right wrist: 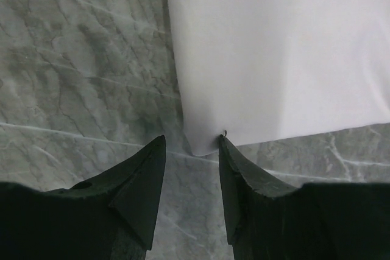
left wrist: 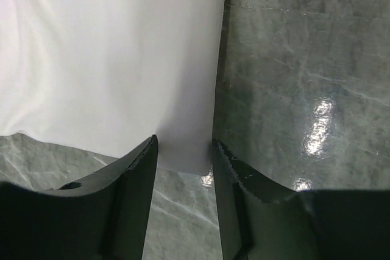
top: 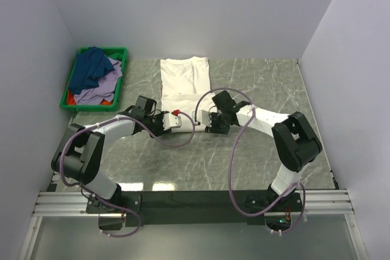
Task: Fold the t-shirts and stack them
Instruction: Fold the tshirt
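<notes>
A white t-shirt (top: 184,77) lies flat in a long narrow strip on the marble table, running from the back toward the arms. My left gripper (top: 172,121) sits at its near left corner and my right gripper (top: 205,120) at its near right corner. In the left wrist view the left gripper (left wrist: 183,145) is open, and the white t-shirt (left wrist: 116,59) has its corner lying between the fingertips. In the right wrist view the right gripper (right wrist: 192,141) is open too, with a corner of the white t-shirt (right wrist: 280,53) between its tips. Neither gripper pinches the cloth.
A green crate (top: 124,65) stands at the back left, against the left wall. It holds a dark blue shirt (top: 91,66), a lavender one (top: 102,86) and a bit of red cloth (top: 72,97). White walls close in the table on three sides.
</notes>
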### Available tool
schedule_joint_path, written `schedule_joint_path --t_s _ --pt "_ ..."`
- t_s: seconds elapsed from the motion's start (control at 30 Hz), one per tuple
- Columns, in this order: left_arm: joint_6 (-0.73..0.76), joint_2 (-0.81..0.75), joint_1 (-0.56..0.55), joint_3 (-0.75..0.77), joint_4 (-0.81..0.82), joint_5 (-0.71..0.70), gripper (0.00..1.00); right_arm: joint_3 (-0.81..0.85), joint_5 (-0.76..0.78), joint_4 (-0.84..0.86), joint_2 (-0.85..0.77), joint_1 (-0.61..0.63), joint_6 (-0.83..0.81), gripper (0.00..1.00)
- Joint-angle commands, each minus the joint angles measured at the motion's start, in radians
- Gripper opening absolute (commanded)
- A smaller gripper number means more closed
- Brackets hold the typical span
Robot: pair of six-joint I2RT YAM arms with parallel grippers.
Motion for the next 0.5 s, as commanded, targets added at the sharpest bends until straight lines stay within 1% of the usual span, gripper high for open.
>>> schedule_joint_path --t_s 0.0,0.07,0.1,0.2,0.23,0.3,0.33,0.4,0.47 --pt "0.019 0.025 -0.01 0.004 0.042 -0.01 0.46 -0.018 0.014 0.034 0.017 0.009 -0.002 0.47" --pt "0.024 0.042 -0.011 0.007 0.044 -0.019 0.43 -0.021 0.017 0.03 0.026 0.012 -0.007 0.46" --pt "0.027 0.048 -0.013 0.012 0.038 -0.019 0.39 -0.026 0.02 0.034 0.03 0.014 -0.007 0.45" --pt "0.042 0.062 -0.013 0.016 0.016 -0.022 0.29 -0.03 0.042 0.053 0.044 0.012 -0.005 0.37" --pt "0.048 0.059 -0.013 0.016 0.01 -0.019 0.24 -0.027 0.042 0.048 0.055 0.012 0.002 0.3" --pt "0.051 0.053 -0.013 0.012 0.002 -0.014 0.19 -0.023 0.049 0.048 0.058 0.012 0.013 0.22" --pt "0.053 0.047 -0.013 0.012 -0.004 -0.013 0.12 -0.026 0.054 0.056 0.055 0.014 0.021 0.12" --pt "0.051 0.036 -0.013 0.013 -0.021 -0.005 0.05 -0.035 0.057 0.06 0.043 0.012 0.022 0.0" --pt "0.048 0.018 -0.013 0.015 -0.041 0.004 0.01 -0.038 0.057 0.045 0.027 0.012 0.028 0.0"
